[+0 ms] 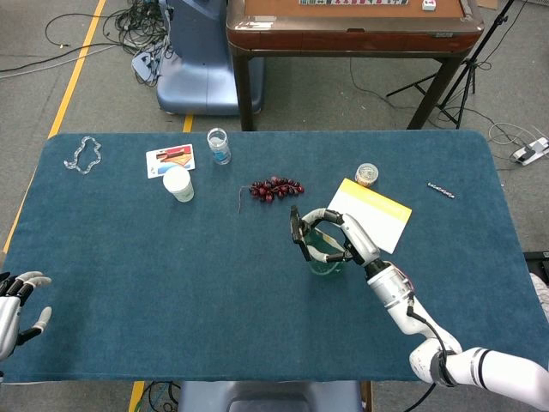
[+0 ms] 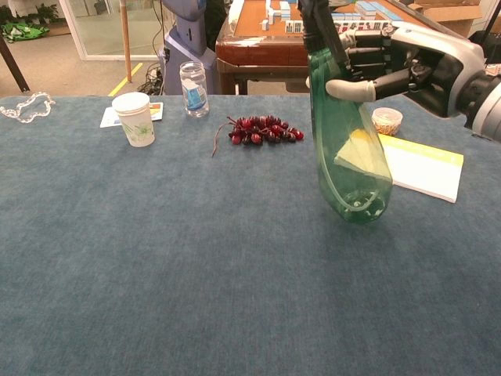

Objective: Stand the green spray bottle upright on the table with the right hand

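- While the right hand (image 2: 391, 59) wraps its fingers (image 2: 350, 89) round the upper part, the green spray bottle (image 2: 348, 153) stands nearly upright, slightly tilted, its rounded translucent base at the blue felt-like desk (image 2: 156, 258).
- Its black trigger head (image 1: 297, 230) points up.
- Just beside it lies a flat yellow-and-white booklet (image 1: 369, 215); a cluster of dark red grapes (image 2: 262, 131) sits near.
- A white paper cup (image 2: 134, 119) and clear glass jar (image 2: 192, 88) stand well apart.
- Left hand (image 1: 15, 305) hovers above the desk's edge, fingers spread, holding nothing.
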You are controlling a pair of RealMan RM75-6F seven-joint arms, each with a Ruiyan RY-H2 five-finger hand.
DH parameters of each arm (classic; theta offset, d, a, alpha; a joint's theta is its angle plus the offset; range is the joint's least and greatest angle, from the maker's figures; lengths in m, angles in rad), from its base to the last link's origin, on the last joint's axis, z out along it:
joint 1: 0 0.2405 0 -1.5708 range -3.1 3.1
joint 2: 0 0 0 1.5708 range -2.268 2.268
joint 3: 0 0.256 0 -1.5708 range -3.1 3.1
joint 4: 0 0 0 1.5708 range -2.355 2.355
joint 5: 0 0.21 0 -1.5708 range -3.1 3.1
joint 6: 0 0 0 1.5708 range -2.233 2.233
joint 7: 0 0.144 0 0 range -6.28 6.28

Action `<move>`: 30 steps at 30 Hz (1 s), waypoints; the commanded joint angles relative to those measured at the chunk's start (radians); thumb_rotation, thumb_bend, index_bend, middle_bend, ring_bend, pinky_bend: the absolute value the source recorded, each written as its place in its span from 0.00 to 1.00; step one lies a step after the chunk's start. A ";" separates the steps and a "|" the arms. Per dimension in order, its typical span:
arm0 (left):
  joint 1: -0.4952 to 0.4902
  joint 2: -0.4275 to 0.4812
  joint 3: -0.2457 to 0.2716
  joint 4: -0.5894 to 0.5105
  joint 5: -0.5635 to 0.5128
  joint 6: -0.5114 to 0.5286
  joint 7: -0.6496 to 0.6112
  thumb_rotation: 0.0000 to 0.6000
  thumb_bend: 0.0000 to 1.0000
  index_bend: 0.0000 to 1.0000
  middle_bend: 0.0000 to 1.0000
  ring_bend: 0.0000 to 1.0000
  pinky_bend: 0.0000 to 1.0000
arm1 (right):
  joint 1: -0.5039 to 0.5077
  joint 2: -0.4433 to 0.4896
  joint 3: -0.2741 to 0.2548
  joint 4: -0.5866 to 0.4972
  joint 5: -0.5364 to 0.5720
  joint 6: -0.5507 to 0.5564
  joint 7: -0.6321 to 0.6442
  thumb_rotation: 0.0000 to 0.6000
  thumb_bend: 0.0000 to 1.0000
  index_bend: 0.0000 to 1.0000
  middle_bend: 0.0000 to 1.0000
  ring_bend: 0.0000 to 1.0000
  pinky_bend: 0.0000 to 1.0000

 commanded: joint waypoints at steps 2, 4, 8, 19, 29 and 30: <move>0.001 0.000 0.001 -0.002 0.004 0.003 0.001 1.00 0.36 0.34 0.26 0.24 0.12 | -0.014 -0.051 0.000 0.064 -0.020 0.021 0.128 1.00 0.35 0.70 0.55 0.37 0.23; 0.001 -0.002 0.002 -0.003 0.007 0.004 0.000 1.00 0.36 0.34 0.26 0.24 0.12 | -0.011 -0.059 0.001 0.074 -0.025 0.013 0.197 1.00 0.35 0.70 0.55 0.37 0.23; 0.001 -0.003 0.003 -0.001 0.005 0.001 0.001 1.00 0.36 0.34 0.26 0.24 0.12 | -0.003 -0.083 -0.002 0.125 -0.053 0.022 0.245 1.00 0.35 0.70 0.55 0.37 0.23; -0.004 -0.006 0.000 0.002 0.003 -0.007 0.000 1.00 0.36 0.34 0.26 0.24 0.12 | 0.025 -0.163 0.024 0.216 -0.077 0.070 0.282 1.00 0.36 0.70 0.55 0.37 0.23; -0.005 -0.006 0.000 0.002 -0.003 -0.012 0.005 1.00 0.36 0.34 0.26 0.24 0.12 | 0.061 -0.220 0.026 0.304 -0.086 0.065 0.286 1.00 0.36 0.70 0.55 0.37 0.23; -0.005 -0.006 0.000 0.001 -0.004 -0.012 0.006 1.00 0.36 0.34 0.26 0.24 0.12 | 0.065 -0.226 0.025 0.316 -0.087 0.064 0.295 1.00 0.36 0.71 0.55 0.37 0.23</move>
